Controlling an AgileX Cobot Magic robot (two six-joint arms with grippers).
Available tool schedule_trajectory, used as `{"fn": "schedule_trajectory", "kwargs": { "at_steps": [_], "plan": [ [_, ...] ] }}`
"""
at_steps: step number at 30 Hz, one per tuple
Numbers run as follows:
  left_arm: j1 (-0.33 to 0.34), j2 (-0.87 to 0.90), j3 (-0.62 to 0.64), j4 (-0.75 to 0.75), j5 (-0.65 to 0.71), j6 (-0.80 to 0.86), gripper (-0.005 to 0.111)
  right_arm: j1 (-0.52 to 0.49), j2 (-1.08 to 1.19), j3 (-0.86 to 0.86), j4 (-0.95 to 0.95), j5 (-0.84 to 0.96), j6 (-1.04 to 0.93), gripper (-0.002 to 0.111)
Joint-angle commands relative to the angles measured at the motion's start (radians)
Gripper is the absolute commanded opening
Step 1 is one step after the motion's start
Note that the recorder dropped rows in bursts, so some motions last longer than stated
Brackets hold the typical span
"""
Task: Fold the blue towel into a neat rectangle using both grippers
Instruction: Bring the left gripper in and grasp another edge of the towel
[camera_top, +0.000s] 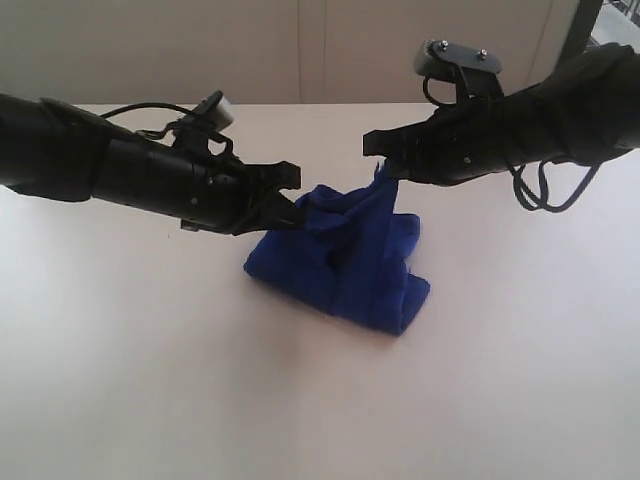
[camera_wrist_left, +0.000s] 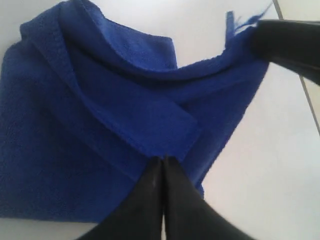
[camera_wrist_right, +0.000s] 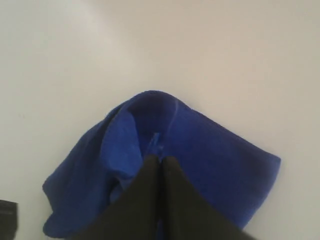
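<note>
Blue towel (camera_top: 345, 265) sits bunched up around the middle of the white table (camera_top: 150, 380), with its upper edge held off the surface by the right arm. In the exterior view you see the left gripper (camera_top: 290, 205) reaching in from the left, close to the towel's left top corner. The right gripper (camera_top: 385, 160) reaches in from the right and holds the far right corner a bit higher. What you can't get from that view is the jaws, they're just dark shapes against the cloth. Your left wrist view sorts that out: its fingers (camera_wrist_left: 150, 200) are pressed together just over a folded hem, with nothing between them. You also catch the right gripper's black tip at the other corner, with a thin scrap of fabric poking out past it. Your right wrist view shows its own fingers (camera_wrist_right: 145, 200) closed tight on a thin ridge of fabric. The rest of the towel hangs in a loose pouch down to the table.
</note>
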Motion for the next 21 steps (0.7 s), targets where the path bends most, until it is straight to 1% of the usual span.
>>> {"fn": "schedule_trajectory", "kwargs": {
  "at_steps": [1,5,8,13,15,18,21],
  "plan": [
    [-0.010,0.025,-0.014,-0.053,0.008,0.005,0.000,-0.008,-0.030,0.001,0.002,0.003,-0.001,0.000],
    [-0.010,0.025,-0.014,-0.053,-0.003,0.010,0.001,-0.008,-0.031,0.001,-0.002,0.000,-0.001,0.000],
    [-0.010,0.025,-0.014,-0.053,0.008,0.010,0.012,-0.008,-0.031,0.001,-0.002,0.000,-0.001,0.000],
    [-0.010,0.028,-0.014,-0.096,-0.002,0.010,0.042,-0.008,-0.031,0.001,-0.002,0.002,-0.001,0.000],
    [-0.010,0.038,-0.014,-0.158,0.002,-0.002,0.051,-0.008,-0.031,0.001,-0.002,0.002,-0.001,0.000],
    [-0.010,0.065,-0.014,-0.269,0.022,-0.002,0.058,-0.008,-0.031,0.001,-0.002,0.002,-0.001,0.000],
    [-0.010,0.095,-0.014,-0.344,0.079,-0.002,0.060,-0.008,-0.031,0.001,-0.002,0.002,-0.001,0.000]
  ]
}}
